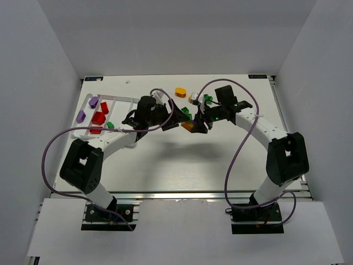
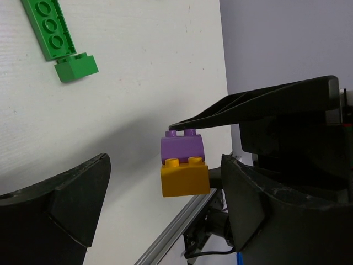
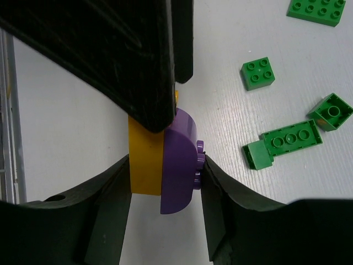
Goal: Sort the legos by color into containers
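Black fingers (image 3: pixel 110 212) of the right gripper (image 3: pixel 165 171) pinch a little stack (image 3: pixel 165 160), a purple brick (image 3: pixel 179 154) stuck to an orange-yellow brick (image 3: pixel 144 165), over the middle of the table (image 1: pixel 165 165). The left gripper (image 2: pixel 162 193) stands wide around it, not squeezing. Green bricks (image 3: pixel 289 141) lie nearby. The white tray (image 1: pixel 117 99) sits well off to the left.

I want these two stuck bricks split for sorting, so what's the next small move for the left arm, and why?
Probably close the left gripper on the orange-yellow brick. The right gripper clamps it stacked with the purple brick, and the left's open fingers flank the pair, so gripping one brick lets them be pulled apart.
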{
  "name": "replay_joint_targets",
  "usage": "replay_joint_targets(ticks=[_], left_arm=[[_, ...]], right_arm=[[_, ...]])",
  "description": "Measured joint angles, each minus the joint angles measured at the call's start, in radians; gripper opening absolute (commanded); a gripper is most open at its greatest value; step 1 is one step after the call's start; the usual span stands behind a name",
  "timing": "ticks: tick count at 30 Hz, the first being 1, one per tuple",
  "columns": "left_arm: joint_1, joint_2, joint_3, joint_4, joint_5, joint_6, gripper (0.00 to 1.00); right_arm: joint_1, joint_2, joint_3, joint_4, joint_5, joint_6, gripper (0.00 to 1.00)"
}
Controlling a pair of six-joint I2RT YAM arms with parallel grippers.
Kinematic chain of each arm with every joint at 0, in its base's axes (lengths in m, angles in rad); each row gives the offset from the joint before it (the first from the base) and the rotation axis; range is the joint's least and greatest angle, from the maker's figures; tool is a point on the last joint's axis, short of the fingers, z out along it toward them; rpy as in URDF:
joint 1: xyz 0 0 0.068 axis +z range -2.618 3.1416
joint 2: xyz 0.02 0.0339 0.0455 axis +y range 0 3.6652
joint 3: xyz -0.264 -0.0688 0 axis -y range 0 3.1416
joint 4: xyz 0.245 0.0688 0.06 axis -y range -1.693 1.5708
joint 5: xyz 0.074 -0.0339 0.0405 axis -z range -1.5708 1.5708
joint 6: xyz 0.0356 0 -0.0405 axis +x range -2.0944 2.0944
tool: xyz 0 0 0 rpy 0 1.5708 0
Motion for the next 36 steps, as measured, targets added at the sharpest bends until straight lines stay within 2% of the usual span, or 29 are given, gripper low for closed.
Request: replay_joint_targets(ticks=[17,23,26,34,36], left_arm=[[-0.008,0.005,0.0,0.006,0.023,0.0,0.77],[-0.008,0.009,0.0,0.018,0.041,0.0,0.67],[-0.008,0.018,0.0,0.02,0.045,-0.002,0.58],[-0.008,0.034,0.0,0.031,0.055,-0.003,0.58],[-0.008,0.034,0.0,0.034,0.055,-0.003,0.53]], right_arm=[[0.006,0.036,0.026,0.027,0.021,0.043,0.08],[0.007,0.036,0.026,0.029,0.021,0.046,0.09],[0.011,0.036,0.026,0.031,0.022,0.048,0.09],[0.026,0.036,0.026,0.032,0.023,0.048,0.12],[0.031,0.036,0.026,0.033,0.026,0.048,0.14]])
